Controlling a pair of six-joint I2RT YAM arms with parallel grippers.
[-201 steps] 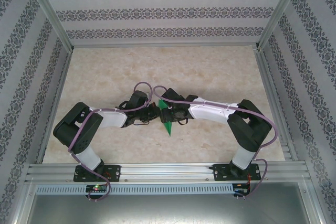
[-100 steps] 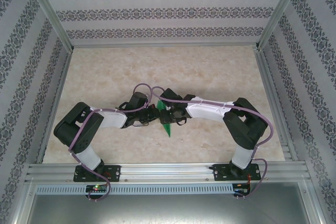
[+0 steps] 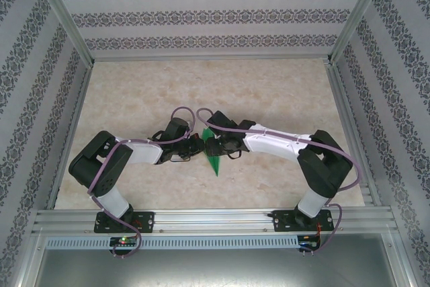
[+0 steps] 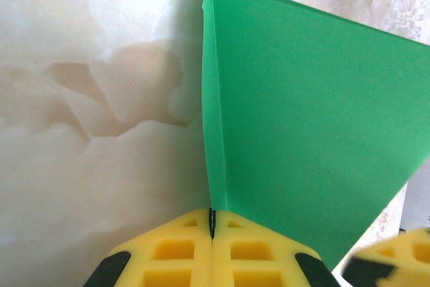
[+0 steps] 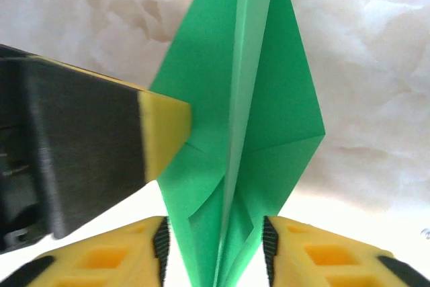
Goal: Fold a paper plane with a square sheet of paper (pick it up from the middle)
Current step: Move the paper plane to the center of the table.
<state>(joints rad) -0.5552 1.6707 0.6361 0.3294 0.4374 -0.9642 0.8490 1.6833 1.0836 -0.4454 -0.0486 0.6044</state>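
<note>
- One green plane (image 3: 214, 160) is held at the middle of the worktop (image 3: 269, 92), pointed end toward the worktop's near edge; whether it touches the surface I cannot tell.
- Left fingers (image 4: 181, 257), reaching in from the worktop's left side, are clenched on the plane's centre crease, paper pinched in their seam.
- Right fingers (image 5: 114, 260), from the worktop's right side, stand parted, one either side of the folded paper, not squeezing it.
</note>
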